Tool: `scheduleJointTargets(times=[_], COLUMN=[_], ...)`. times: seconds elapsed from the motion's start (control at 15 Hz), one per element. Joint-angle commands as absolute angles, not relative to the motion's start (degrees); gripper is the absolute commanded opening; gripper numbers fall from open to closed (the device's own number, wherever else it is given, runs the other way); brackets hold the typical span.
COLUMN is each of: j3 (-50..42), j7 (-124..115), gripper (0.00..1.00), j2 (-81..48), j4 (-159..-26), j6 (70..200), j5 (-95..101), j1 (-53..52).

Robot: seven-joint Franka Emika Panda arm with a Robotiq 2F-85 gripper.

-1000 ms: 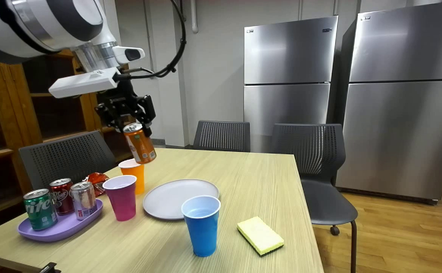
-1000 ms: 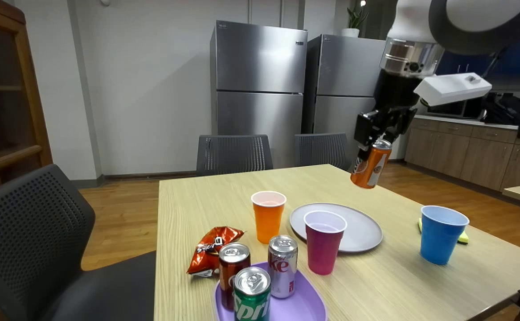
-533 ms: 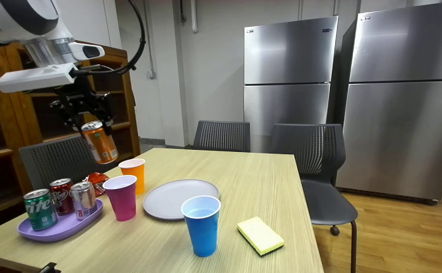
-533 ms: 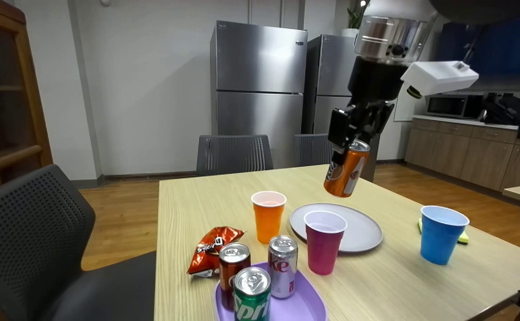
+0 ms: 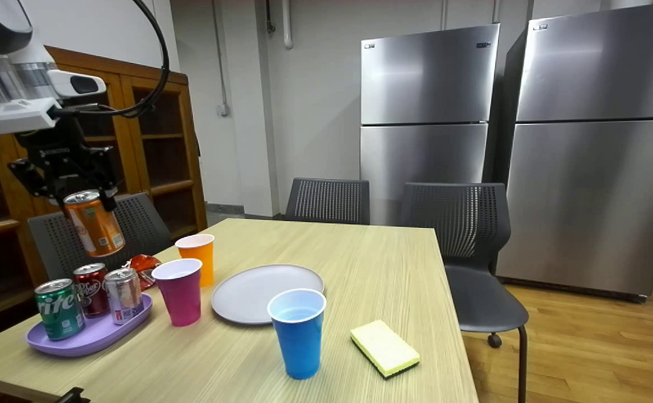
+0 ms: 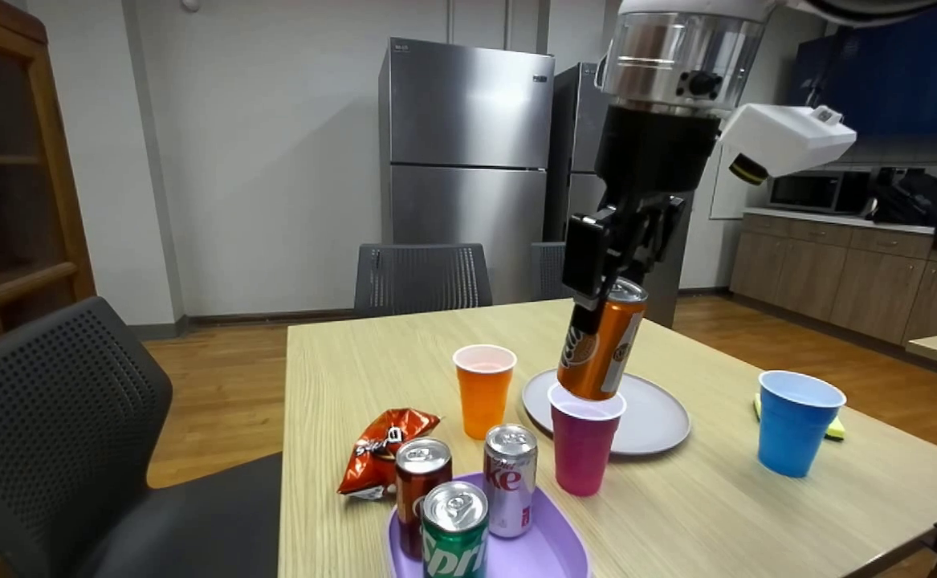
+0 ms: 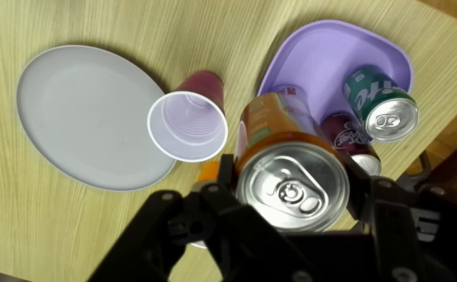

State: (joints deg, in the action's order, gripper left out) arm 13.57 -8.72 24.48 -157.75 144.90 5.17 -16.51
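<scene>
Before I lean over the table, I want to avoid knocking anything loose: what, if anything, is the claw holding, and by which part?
The claw holds an orange can by opposite sides of its upper part, near the top end.

Looks like glossy printed metal on the orange can point(image 5: 95, 226), bare and shiny at its lid point(image 7: 291, 188). Shows smooth matt plastic on the purple tray point(image 7: 314, 55) and the grey plate point(image 7: 91, 117), glossier plastic on the blue cup point(image 5: 301, 344). Shines like crinkled foil on the red bag point(image 6: 380, 453). Looks matt and foamy on the yellow sponge point(image 5: 385, 346), wood-grained on the table point(image 5: 365, 274).
</scene>
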Motion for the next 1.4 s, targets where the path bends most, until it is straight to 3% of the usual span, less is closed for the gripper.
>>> scheduleJointTargets(times=[0.0, 1.33], j3=[15.25, 17.98], j7=[-7.83, -10.7], gripper=[0.39, 0.39], j2=[23.8, 6.48], j4=[-156.23, -148.57], j6=[141.78, 141.39], j5=[3.43, 5.27], j1=[-17.48, -17.24])
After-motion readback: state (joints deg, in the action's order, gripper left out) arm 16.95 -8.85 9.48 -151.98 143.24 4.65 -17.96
